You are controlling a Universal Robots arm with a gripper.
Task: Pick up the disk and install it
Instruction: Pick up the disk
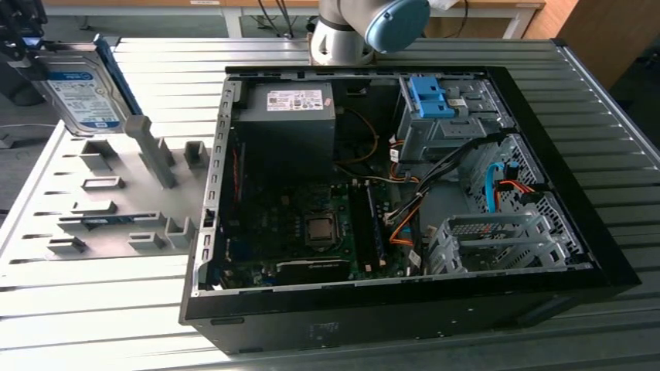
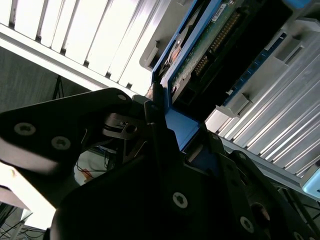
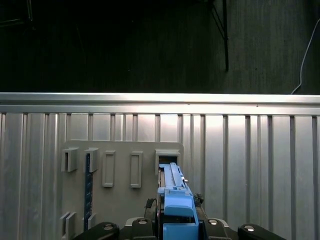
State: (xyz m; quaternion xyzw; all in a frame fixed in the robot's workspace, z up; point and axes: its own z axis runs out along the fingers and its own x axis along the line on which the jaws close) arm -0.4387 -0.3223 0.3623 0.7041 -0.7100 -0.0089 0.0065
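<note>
The disk [image 1: 85,91] stands on edge at the exterior view's far left, above the grey holder plate [image 1: 113,205]. Its white-and-blue label faces the camera and a blue rail runs down its side. My gripper [image 1: 18,48] is shut on the disk's upper end. In the first wrist view the gripper [image 3: 176,222] clamps the blue rail, and the disk [image 3: 171,180] runs edge-on down toward a slot [image 3: 167,156] in the plate. Whether it touches the slot I cannot tell. In the second wrist view the black fingers [image 2: 160,125] grip the rail, with the disk's green circuit board [image 2: 207,47] beyond them.
An open black computer case [image 1: 577,232] lies to the exterior view's right of the plate, showing the motherboard [image 1: 309,224], power supply [image 1: 289,104], orange cables and a blue bracket [image 1: 428,97] in the grey drive cage [image 1: 454,127]. The arm's base [image 1: 345,35] stands behind the case.
</note>
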